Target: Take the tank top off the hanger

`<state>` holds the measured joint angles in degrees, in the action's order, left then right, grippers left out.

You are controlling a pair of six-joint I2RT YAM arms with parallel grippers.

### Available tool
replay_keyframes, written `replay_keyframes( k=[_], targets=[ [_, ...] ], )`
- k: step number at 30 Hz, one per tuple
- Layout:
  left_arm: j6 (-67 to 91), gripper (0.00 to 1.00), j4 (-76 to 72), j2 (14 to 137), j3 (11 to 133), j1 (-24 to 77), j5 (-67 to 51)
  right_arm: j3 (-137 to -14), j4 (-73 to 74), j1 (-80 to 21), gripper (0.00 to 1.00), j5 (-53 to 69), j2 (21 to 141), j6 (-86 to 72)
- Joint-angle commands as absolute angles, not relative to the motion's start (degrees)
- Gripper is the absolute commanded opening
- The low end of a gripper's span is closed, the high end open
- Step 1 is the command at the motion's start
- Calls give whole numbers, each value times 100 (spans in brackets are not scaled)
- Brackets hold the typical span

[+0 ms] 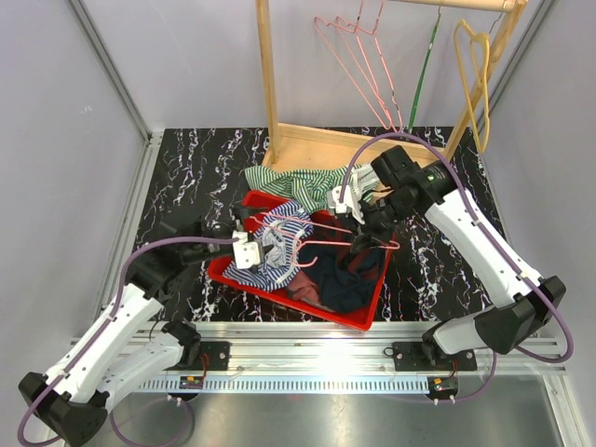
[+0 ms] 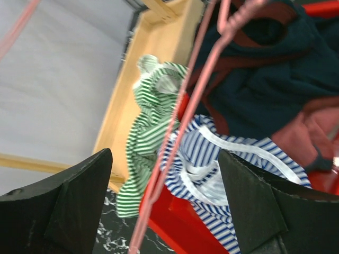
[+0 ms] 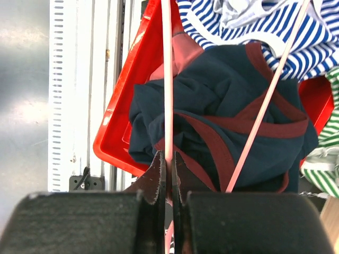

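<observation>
The tank top (image 1: 279,244) is blue-and-white striped and lies bunched at the left end of the red bin (image 1: 363,312). A pink wire hanger (image 1: 345,244) stretches across the bin, and its left end lies over the tank top. My right gripper (image 1: 372,228) is shut on the hanger's wire (image 3: 167,79) at the right end (image 3: 168,161). My left gripper (image 1: 244,250) hovers open at the bin's left edge. Its fingers straddle the hanger (image 2: 180,121) and the tank top (image 2: 233,153) without touching either (image 2: 164,159). I cannot tell whether a strap still hangs on the wire.
A navy and maroon garment (image 1: 340,279) fills the bin's right part. A green-striped garment (image 1: 303,182) drapes over its back rim onto the wooden rack base (image 1: 317,144). Pink (image 1: 358,65), green (image 1: 424,65) and yellow (image 1: 475,74) hangers hang on the rack behind.
</observation>
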<state>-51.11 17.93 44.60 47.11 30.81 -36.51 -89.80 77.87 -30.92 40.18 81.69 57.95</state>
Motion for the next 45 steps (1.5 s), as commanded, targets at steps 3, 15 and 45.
replay_keyframes(
  k=[3,15,45],
  targets=[
    [-5677,75,2364,4491,4983,3103,-3991,-9185,9378,-3331,0,4333,7919,6108],
    [-6100,0,2637,4746,4966,3304,-2875,-9290,9343,-3744,0,4421,7945,6056],
    [-18,0,2171,6915,7952,2110,-1467,-6901,3297,-1564,100,1423,5819,1688]
  ],
)
